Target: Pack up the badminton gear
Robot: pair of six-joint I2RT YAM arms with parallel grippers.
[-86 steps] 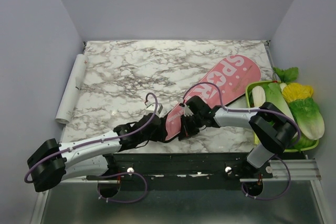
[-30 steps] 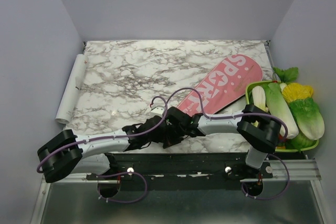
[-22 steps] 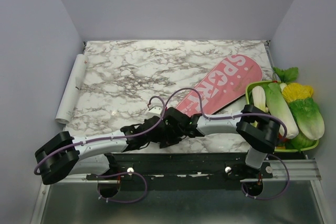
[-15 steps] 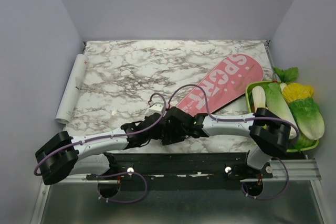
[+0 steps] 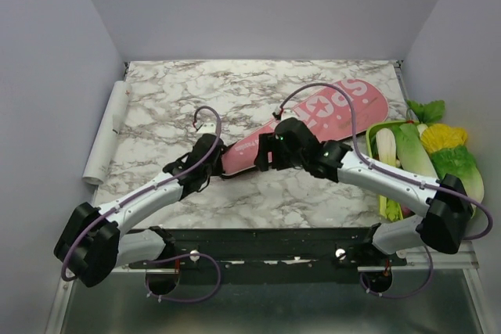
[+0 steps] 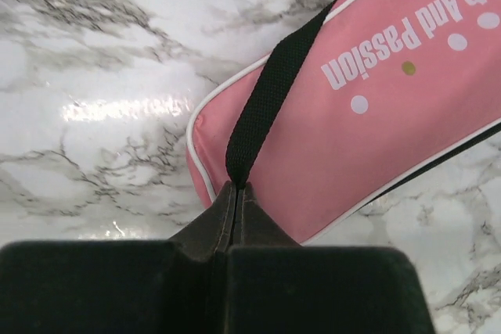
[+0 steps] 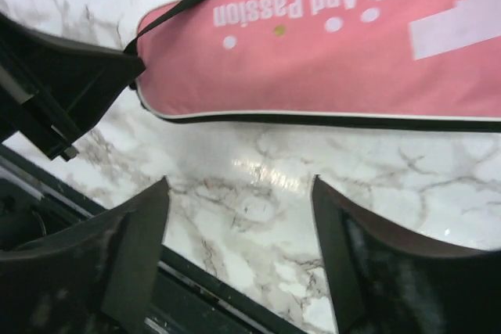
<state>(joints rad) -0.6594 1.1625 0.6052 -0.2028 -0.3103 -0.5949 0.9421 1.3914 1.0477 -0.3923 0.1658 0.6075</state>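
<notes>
grey walls (image 5: 258,5) box your marble table (image 5: 180,107); left gripper (image 6: 235,187) pinches the pink bag (image 6: 391,115) by its strap (image 6: 270,91), right gripper (image 7: 239,193) spread apart.

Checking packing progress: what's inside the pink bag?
The bag shows only its pink outside; its contents are hidden. No rackets are in view. The white tube lies outside it, at the left edge of the table. The left tool pinches the black strap.

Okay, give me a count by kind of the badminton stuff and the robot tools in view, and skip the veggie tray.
Pink racket bag: 1
White tube: 1
Tools: 2 (left tool shut on the bag's black strap; right tool open above the marble beside the bag)
Total: 4
</notes>
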